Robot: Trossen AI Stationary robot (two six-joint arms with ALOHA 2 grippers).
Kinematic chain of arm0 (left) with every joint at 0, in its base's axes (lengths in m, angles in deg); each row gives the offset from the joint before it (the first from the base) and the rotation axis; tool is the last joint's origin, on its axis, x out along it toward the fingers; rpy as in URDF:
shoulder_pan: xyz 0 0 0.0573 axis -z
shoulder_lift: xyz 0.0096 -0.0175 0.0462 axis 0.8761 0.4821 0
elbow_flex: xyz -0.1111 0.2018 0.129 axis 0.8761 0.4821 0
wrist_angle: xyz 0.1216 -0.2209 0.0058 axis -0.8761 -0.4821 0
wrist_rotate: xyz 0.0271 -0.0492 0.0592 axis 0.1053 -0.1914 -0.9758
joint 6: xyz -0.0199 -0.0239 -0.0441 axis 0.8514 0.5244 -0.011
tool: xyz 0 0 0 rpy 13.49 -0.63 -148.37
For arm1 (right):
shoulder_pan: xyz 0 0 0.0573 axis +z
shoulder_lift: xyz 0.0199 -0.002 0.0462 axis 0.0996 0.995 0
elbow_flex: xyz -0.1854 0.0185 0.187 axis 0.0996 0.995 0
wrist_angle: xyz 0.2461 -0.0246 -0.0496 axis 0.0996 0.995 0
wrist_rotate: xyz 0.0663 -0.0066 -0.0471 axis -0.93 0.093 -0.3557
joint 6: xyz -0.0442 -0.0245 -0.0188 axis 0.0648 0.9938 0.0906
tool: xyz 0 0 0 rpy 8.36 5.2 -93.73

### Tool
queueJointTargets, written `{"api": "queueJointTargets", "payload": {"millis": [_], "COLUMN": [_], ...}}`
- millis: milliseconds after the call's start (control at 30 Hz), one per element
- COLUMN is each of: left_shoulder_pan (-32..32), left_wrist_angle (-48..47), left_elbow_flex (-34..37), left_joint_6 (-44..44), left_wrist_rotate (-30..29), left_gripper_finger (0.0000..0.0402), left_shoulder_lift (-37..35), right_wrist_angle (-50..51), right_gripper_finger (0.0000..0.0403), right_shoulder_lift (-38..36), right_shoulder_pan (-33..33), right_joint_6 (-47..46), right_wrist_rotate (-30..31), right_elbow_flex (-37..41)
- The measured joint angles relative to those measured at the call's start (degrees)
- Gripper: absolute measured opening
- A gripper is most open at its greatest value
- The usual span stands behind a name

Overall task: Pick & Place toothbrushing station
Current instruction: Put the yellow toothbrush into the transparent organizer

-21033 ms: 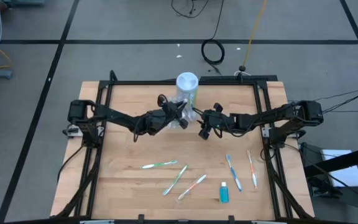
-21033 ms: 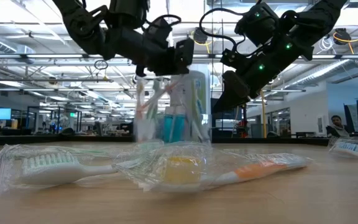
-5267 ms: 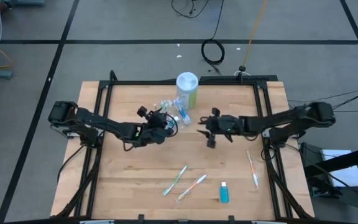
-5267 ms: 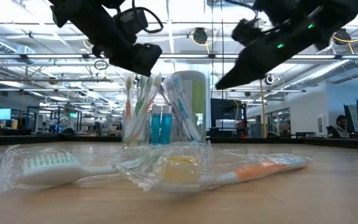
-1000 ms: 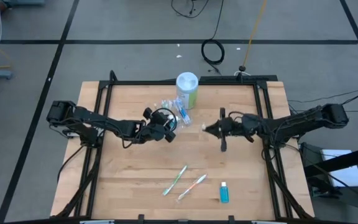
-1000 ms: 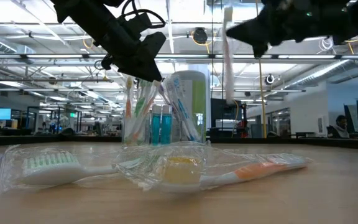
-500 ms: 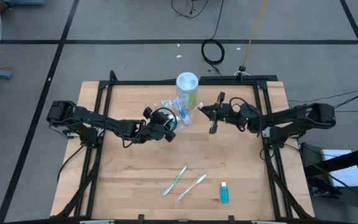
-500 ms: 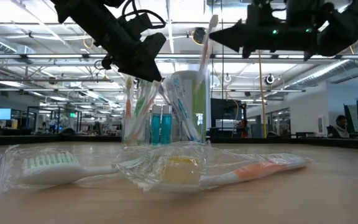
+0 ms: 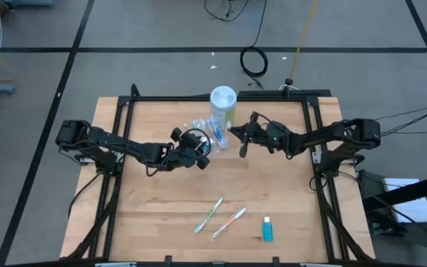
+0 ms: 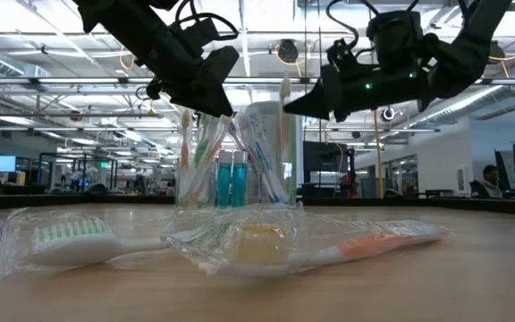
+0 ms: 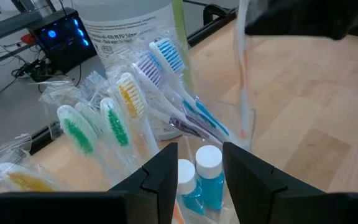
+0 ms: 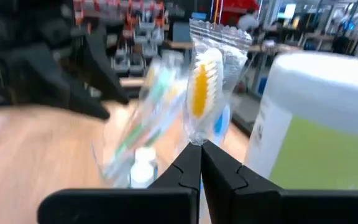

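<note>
A small clear cup [image 10: 226, 174] holds several wrapped pastel toothbrushes [image 11: 114, 118] and two blue tubes [image 11: 205, 180]. It stands at the table's far middle, right in front of a white and green canister [image 9: 223, 104]. My left gripper [image 9: 197, 147] reaches it from the left and is part open. My right gripper [image 9: 237, 133] comes level from the right, just beside the cup, and is shut on a wrapped toothbrush with yellow bristles [image 12: 197, 87]. That toothbrush's handle [image 11: 242, 81] hangs down to the cup's rim; whether its tip is inside I cannot tell. My left gripper [image 11: 201, 165] is empty beside the clear cup, coming slanting down from the table's left. The cup stands with its base on the table. My right gripper [image 12: 196, 149] pinches the wrapped toothbrush just below its head [image 12: 194, 138] between its two fingers. The fingers come level from the table's right and lie across it. The toothbrush is upright and lifted clear of the table, head above the fingers and handle hanging below.
Two wrapped toothbrushes [image 9: 210, 213] [image 9: 230, 222] and a blue tube [image 9: 267, 230] lie near the table's front edge. A black frame [image 9: 310, 111] runs along the table's sides.
My right gripper has carried the toothbrush toward the table's left and far edge and downward, up to the cup. The toothbrush has stayed roughly upright.
</note>
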Motion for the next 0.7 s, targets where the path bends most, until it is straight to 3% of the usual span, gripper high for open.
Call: {"api": "queueJointTargets", "payload": {"millis": [533, 700], "left_shoulder_pan": [-0.09, -0.09], "left_wrist_angle": [0.70, 1.77], "left_elbow_flex": [0.00, 0.00], "left_joint_6": [-0.23, -1.47], "left_wrist_rotate": [-0.08, -0.37], "left_gripper_finger": [0.0134, 0.0134], "left_shoulder_lift": [0.00, 0.00], "right_wrist_angle": [8.27, 9.51], "right_gripper_finger": [0.0001, 0.0019], "right_shoulder_lift": [-0.07, -0.05], "right_shoulder_pan": [0.04, 0.04], "right_joint_6": [-0.42, -3.34], "right_wrist_rotate": [-0.19, -0.19], "right_elbow_flex": [-0.02, -0.02]}}
